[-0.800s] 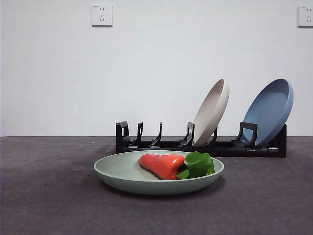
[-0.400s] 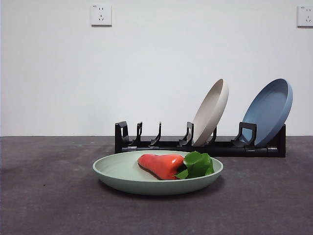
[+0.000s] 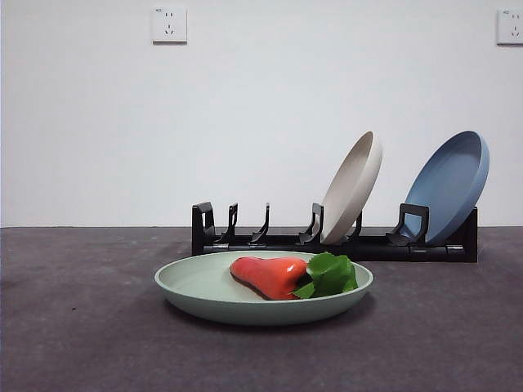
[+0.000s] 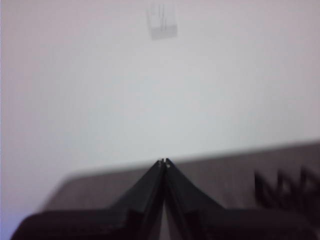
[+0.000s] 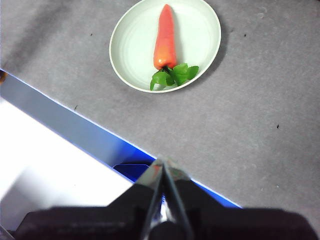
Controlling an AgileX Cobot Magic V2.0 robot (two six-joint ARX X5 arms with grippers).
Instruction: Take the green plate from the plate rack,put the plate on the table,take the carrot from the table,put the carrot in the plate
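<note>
On the table [image 3: 73, 327], the carrot [image 3: 270, 276] lies flat, leaves to the right.

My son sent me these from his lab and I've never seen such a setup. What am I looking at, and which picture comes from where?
This is a robot with two arms at a table. The wide picture comes from a low camera looking across it. A green plate lies flat there with a toy carrot in it. Behind stands a black plate rack holding a beige plate and a blue plate, both leaning.

The other two pictures come from cameras on the arms' wrists. The dark wedge at the bottom of each is that arm's pincer: the left gripper faces the wall, the right gripper looks down on the plate. Both are shut and hold nothing.
</note>
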